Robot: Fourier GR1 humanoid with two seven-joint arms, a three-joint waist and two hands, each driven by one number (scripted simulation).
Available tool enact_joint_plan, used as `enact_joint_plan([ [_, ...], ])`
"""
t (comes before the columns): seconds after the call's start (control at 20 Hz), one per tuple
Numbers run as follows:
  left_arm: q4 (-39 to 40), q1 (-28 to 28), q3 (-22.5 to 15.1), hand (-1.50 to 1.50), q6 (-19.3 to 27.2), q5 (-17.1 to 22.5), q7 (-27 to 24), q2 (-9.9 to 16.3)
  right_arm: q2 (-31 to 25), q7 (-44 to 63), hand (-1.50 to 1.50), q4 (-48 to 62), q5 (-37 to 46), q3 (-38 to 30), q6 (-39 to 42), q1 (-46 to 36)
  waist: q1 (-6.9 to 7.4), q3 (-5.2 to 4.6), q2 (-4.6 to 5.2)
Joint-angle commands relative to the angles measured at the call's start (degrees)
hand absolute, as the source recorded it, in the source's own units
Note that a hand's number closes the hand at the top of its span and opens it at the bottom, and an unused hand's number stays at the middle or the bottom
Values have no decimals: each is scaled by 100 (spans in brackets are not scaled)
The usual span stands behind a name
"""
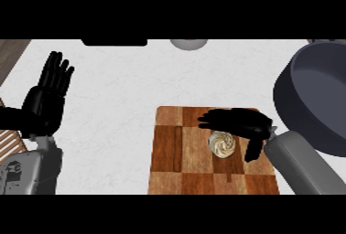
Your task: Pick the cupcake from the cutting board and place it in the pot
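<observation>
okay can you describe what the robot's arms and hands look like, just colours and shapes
Both hands are black, with slender segmented fingers and a thumb: the left hand at the view's left, the right hand over the cutting board. Each sits on a grey forearm. The right forearm is a smooth, rounded grey tube. The left forearm is lighter grey with panel-like casing and small dark openings. No cables or markings show.

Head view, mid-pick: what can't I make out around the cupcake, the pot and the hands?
- Cream-swirled cupcake: the black right hand arches over it, so contact is unclear.
- Wooden patchwork cutting board: its right edge is hidden by the right forearm.
- Dark grey metal pot: cut off by the right edge.
- Grey round object and black item: cut off at the top.
- Black left hand: open, resting at left.
</observation>
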Motion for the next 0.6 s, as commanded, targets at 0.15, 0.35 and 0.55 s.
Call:
enact_joint_plan([
  [0.15, -77, 67, -207, 0, 229, -86, -8, -129, 700, 61, -150, 347, 531, -17, 27, -175, 0, 0, -2],
  [0.35, -41, 58, -207, 0, 185, -52, 72, -42, 872, -55, -150, 340, 738, 71, -239, 288, -19, 0, -5],
  [0.55, 153, 129, 84, 0, -155, 248, -234, 218, 583, -1131, 150, 454, 805, 112, -599, 143, -12, -1, 3],
])
